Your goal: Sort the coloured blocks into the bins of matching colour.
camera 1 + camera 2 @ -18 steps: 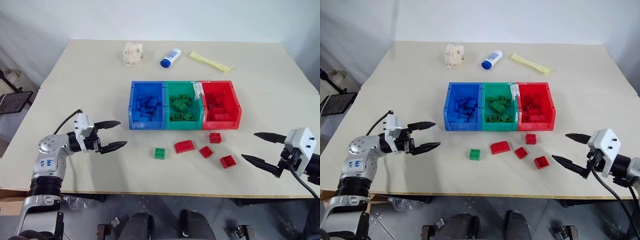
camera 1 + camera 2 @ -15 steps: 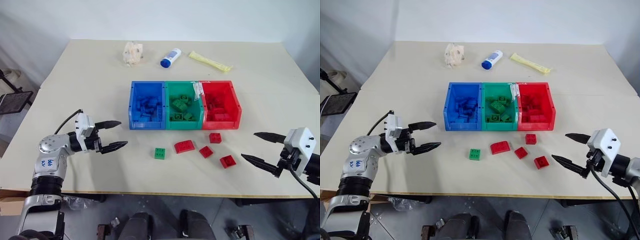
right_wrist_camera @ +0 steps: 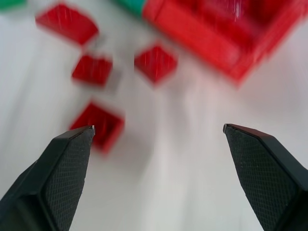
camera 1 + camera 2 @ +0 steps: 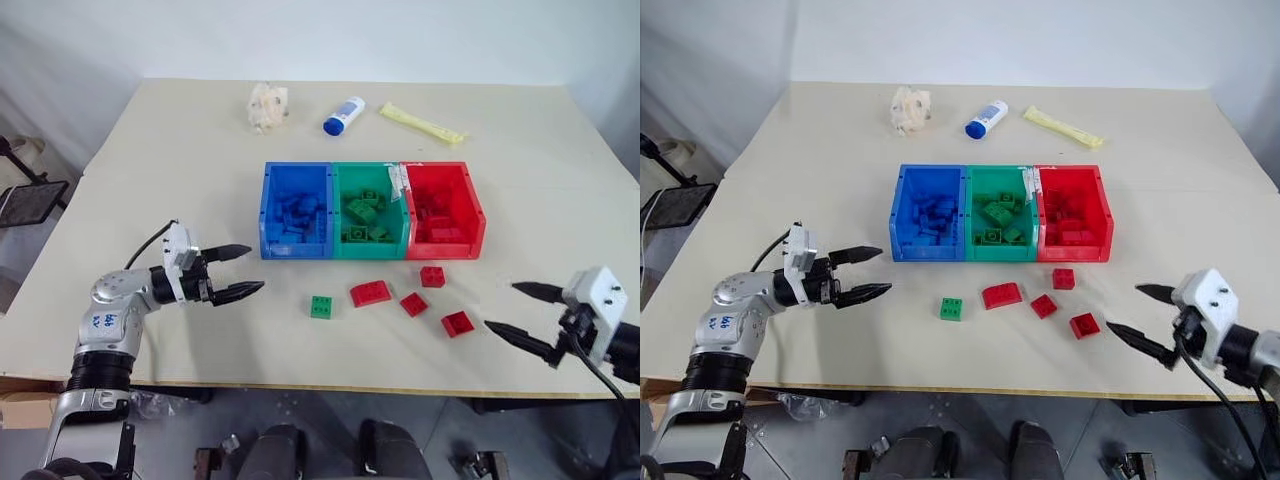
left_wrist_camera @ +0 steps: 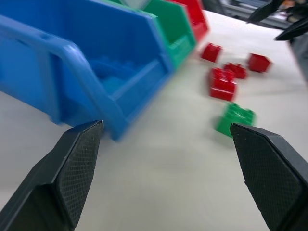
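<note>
Bins point(image 4: 372, 250) hold matching blocks point(image 4: 362, 213); left end effector point(image 4: 242, 272) and right end effector point(image 4: 518, 311) gape empty.

A beige table point(image 4: 150, 150) stands against a white wall point(image 4: 300, 35).

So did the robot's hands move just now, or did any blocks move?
The left gripper crept a little toward the green block. The right gripper slid back a bit toward the near edge of the table. Both sets of jaws stayed wide open, holding nothing. The green block, the four red blocks and the three bins stayed where they were.
</note>
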Robot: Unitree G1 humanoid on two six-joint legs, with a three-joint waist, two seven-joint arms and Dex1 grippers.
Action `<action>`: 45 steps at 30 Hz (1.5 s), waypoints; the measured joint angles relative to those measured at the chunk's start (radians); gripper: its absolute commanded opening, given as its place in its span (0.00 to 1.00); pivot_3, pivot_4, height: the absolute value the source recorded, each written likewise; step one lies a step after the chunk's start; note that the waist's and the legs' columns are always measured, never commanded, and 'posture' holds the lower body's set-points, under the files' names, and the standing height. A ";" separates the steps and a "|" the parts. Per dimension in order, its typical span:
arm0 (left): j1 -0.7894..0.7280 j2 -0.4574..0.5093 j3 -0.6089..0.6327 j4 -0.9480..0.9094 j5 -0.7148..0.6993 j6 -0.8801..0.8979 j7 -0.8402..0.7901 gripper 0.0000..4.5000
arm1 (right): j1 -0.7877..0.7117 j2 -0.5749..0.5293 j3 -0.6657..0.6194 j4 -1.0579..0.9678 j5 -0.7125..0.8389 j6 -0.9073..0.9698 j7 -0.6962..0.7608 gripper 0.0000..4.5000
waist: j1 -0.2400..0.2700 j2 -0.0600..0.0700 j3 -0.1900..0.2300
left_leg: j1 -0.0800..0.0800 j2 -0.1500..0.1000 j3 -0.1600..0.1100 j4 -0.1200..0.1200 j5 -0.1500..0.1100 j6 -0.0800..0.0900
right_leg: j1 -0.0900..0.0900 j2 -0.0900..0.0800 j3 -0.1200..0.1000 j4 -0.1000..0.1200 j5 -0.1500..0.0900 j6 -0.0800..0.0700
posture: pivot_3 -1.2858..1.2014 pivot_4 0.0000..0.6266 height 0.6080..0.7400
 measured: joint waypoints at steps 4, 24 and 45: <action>-0.005 -0.009 -0.001 0.011 -0.002 -0.036 -0.047 1.00 | 0.108 -0.001 -0.104 -0.028 -0.002 0.006 0.023 1.00 | -0.002 0.000 0.000 | 0.003 0.000 0.000 0.000 0.000 0.000 | 0.003 0.000 0.001 -0.003 0.000 0.000 | 0.52 0.24 1.00; 0.191 -0.026 0.009 -0.188 -0.056 -0.061 -0.114 1.00 | -0.235 -0.010 0.275 -0.085 -0.042 0.253 -0.126 1.00 | -0.009 -0.001 0.000 | 0.001 0.003 -0.008 0.001 -0.001 -0.002 | 0.006 -0.003 0.003 -0.007 0.001 -0.002 | 0.52 0.24 1.00; 0.250 -0.023 0.024 -0.290 -0.078 -0.024 -0.064 1.00 | -0.233 0.007 0.379 -0.057 -0.098 0.229 -0.174 0.44 | -0.009 -0.002 0.000 | 0.003 0.003 -0.010 0.001 -0.001 -0.002 | 0.009 -0.002 0.001 -0.008 0.001 -0.002 | 0.52 0.24 1.00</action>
